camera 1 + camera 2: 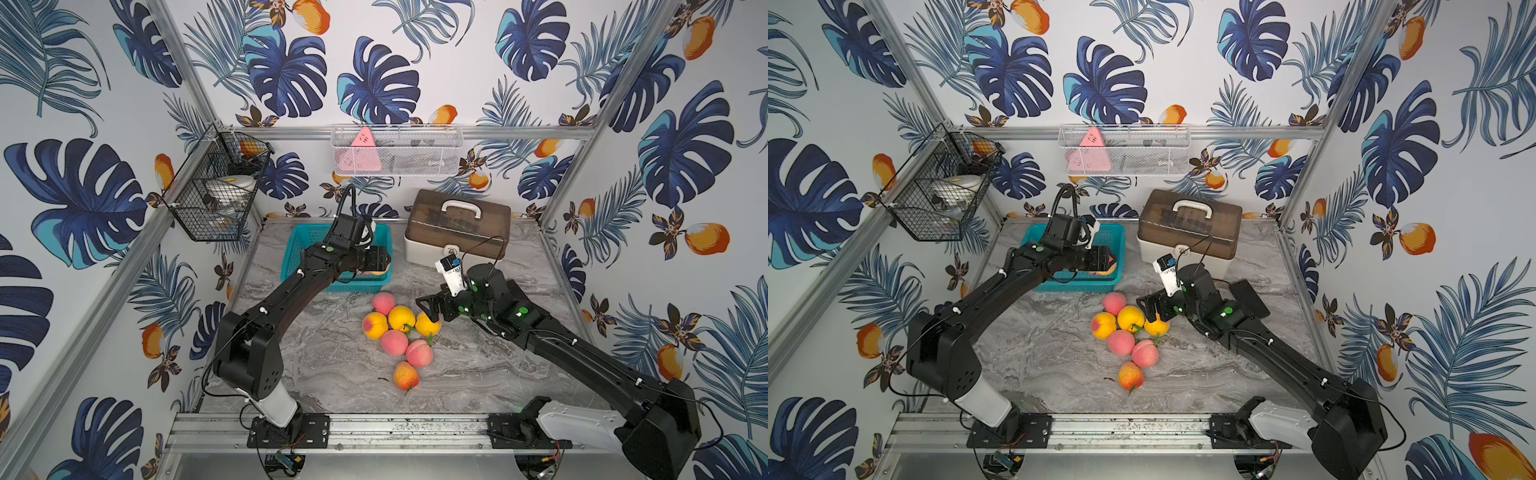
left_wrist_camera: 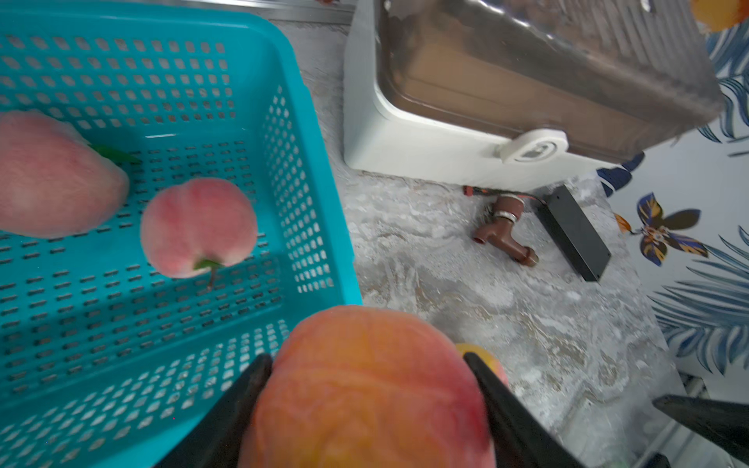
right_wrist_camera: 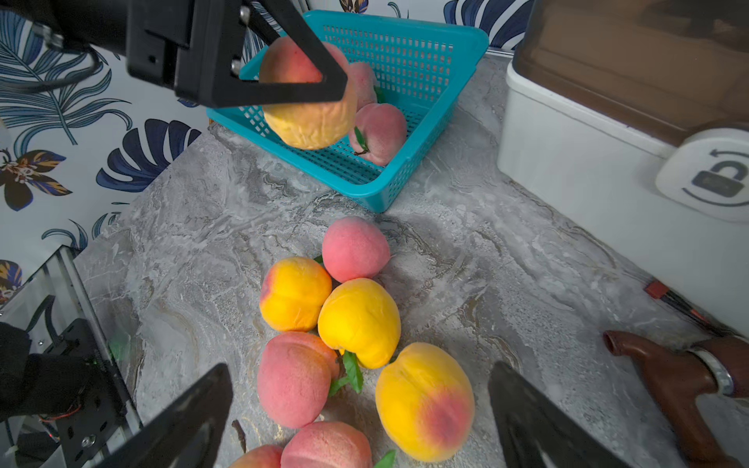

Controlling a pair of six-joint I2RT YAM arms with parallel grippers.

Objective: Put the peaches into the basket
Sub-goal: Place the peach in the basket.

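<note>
Seven loose peaches [image 1: 401, 318] lie bunched on the marble tabletop [image 1: 332, 374] in both top views, just in front of the teal basket [image 1: 293, 249]. The left gripper [image 1: 381, 266] hangs over the basket's near corner, and the right gripper [image 1: 428, 309] hovers above the bunch.

From the left wrist, the left gripper is clenched on an orange-pink peach [image 2: 364, 405], poised over the basket's corner rim. Two pink peaches [image 2: 198, 227] rest inside the basket.

From the right wrist, the right gripper's jaws stand wide apart and empty, above a yellow peach [image 3: 425, 401] in the bunch before the basket.

The step in hand appears to be delivery. The held fruit likely needs carrying inward past the rim before release. The right gripper would then lower around the yellow peach and close gently.
</note>
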